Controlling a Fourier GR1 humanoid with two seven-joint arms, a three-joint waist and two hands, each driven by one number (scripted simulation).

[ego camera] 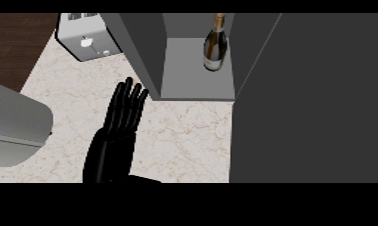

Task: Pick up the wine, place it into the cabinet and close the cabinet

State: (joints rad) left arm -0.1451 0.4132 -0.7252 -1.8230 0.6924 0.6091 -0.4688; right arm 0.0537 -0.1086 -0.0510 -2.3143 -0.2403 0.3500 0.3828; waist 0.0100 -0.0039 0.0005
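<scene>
The wine bottle (pixel 215 45) stands upright inside the open grey cabinet (pixel 193 84), toward the right of its shelf, with no hand on it. My left hand (pixel 118 120) lies over the counter just left of and below the cabinet's front left corner. Its fingers are straight and point up toward that corner, and it holds nothing. A broad dark grey panel (pixel 306 100), which looks like the cabinet's door or side, fills the right of the view. My right hand does not show anywhere.
A white toaster (pixel 87 37) sits at the back left on the pale marble counter (pixel 184 135). A grey rounded object (pixel 18 130) juts in from the left edge. Dark wood (pixel 22 45) lies beyond the counter's left end.
</scene>
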